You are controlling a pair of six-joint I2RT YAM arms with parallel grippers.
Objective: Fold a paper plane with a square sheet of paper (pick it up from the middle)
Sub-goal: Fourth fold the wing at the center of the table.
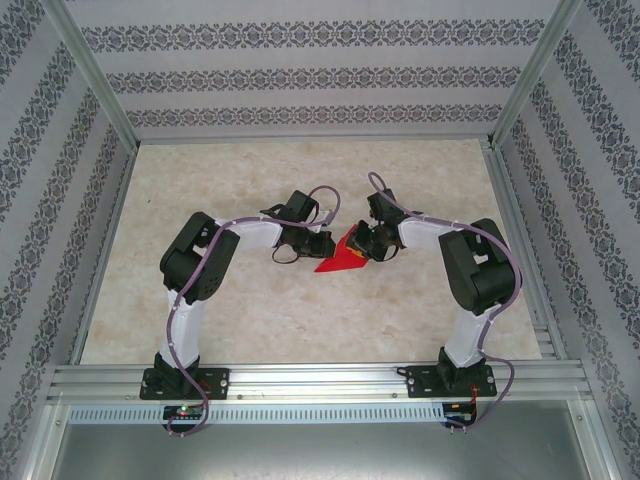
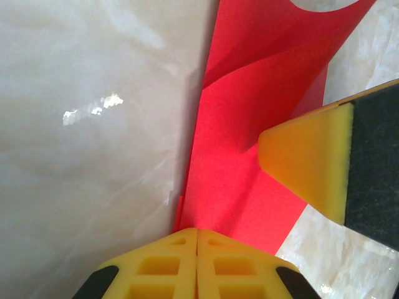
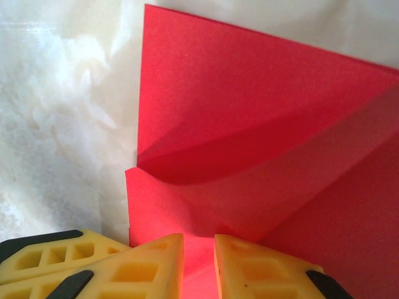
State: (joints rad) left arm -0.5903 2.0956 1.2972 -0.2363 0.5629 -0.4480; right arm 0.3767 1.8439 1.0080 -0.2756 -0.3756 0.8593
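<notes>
The red sheet of paper [image 1: 338,262] lies mid-table, folded into a pointed wedge with raised flaps. My left gripper [image 1: 322,243] is at its left edge. In the left wrist view the left gripper [image 2: 197,232] has its jaws pressed together on the edge of the paper [image 2: 249,124], and one of the right gripper's fingers [image 2: 308,162] rests over the sheet. My right gripper [image 1: 360,243] is at the paper's right side. In the right wrist view the right gripper [image 3: 199,240] stands astride the paper [image 3: 249,93] with a narrow gap, red paper showing between the tips.
The marble-patterned table [image 1: 300,320] is bare around the paper. Patterned walls enclose it on three sides, and an aluminium rail [image 1: 320,378] carrying both arm bases runs along the near edge. A left gripper finger [image 3: 50,258] sits close beside the right one.
</notes>
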